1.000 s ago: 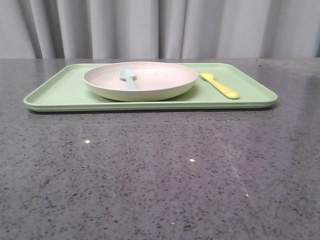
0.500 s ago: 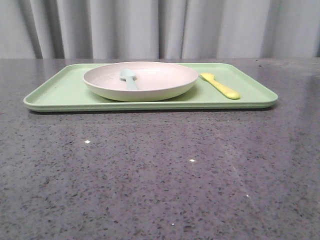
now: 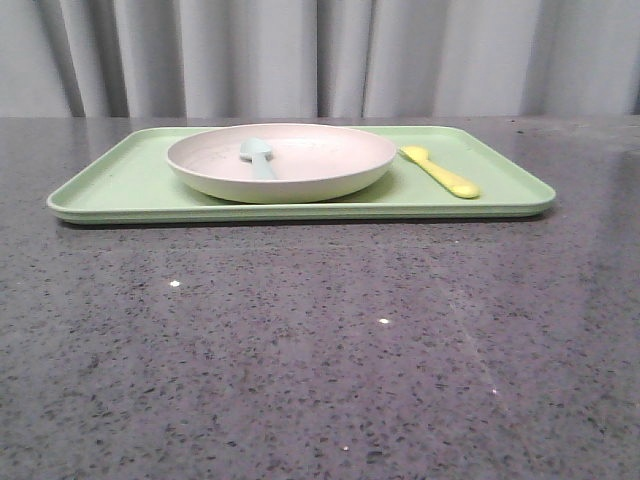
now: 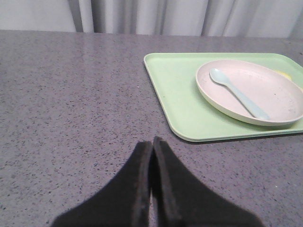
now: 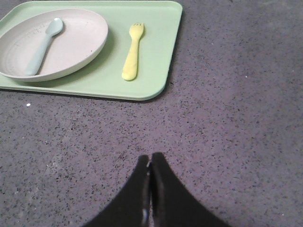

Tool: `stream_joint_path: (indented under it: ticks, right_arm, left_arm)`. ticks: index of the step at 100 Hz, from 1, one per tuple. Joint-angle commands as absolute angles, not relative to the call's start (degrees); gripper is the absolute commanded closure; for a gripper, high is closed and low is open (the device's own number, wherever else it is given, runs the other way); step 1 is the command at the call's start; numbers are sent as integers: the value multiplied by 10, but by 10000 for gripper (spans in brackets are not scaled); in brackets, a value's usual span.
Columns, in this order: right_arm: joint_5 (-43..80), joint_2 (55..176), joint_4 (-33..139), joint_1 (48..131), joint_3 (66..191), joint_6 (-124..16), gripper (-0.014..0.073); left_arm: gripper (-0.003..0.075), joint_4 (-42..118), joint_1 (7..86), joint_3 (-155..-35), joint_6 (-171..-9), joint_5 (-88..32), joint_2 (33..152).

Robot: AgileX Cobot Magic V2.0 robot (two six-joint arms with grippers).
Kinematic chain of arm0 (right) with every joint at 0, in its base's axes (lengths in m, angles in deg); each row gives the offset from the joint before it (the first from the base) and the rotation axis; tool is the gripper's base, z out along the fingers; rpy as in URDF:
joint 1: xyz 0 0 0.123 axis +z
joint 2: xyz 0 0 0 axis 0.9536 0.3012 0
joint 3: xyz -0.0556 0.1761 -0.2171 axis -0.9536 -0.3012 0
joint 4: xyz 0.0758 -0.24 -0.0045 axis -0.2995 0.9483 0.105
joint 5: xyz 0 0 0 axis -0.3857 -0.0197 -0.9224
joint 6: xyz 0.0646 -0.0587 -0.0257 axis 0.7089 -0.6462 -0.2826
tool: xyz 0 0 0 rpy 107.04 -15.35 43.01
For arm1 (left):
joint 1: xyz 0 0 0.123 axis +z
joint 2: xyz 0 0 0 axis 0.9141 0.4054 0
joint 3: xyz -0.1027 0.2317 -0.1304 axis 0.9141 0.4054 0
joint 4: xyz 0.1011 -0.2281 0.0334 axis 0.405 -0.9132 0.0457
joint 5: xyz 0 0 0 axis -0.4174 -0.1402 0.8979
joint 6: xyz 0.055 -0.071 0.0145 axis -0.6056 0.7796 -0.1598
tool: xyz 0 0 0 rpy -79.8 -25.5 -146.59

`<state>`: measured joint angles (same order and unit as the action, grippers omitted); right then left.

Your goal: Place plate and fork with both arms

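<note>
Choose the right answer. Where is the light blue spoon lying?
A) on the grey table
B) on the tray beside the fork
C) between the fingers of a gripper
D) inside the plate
D: the spoon lies inside the plate, while the fork lies apart from it on the tray.

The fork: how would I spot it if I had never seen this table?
Find the light green tray on the grey table. A pale round plate sits on it, and the fork lies flat on the tray to the plate's right. It is yellow; the other utensil, a light blue spoon, lies inside the plate.
</note>
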<state>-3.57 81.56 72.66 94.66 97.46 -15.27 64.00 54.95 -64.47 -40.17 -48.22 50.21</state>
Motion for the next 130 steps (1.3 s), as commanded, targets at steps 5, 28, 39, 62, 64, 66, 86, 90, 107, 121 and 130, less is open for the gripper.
stream_joint_path:
  ticks: [5,28,39,62,64,66,86,90,107,121,130]
  right_arm:
    - [9,818,738,946,988,-153,661]
    - [9,818,738,946,988,-153,661]
    - [9,818,738,946,988,-153,661]
    - [9,818,738,946,988,-153,661]
    - [9,818,738,946,988,-153,661]
    - [9,818,738,946,988,-153,661]
    - [7,820,738,946,988,-153,661]
    - [7,820,738,946,988,-153,661]
    - [7,820,738,946,988,-153,661]
    - [7,820,738,946,988,-153,661]
    - [7,820,738,946,988,-153,661]
  left_arm:
    - [741,631,576,-636,-396,-403,485]
    - [741,630,632,-546,-487,-261,437]
    - [741,630,648,-495,-491,-238,414]
    - [741,612,653,-379,-490,-220,333]
    - [741,606,653,-370,-489,-213,327]
    - [741,599,654,-364,-488,-203,328]
    - [741,598,656,-367,-488,-233,330]
    - [741,598,656,-367,-488,-233,330]
    - [741,598,656,-367,-488,-233,330]
    - [741,598,656,-367,-488,-233,330]
    - [741,598,656,-367,-488,-233,330]
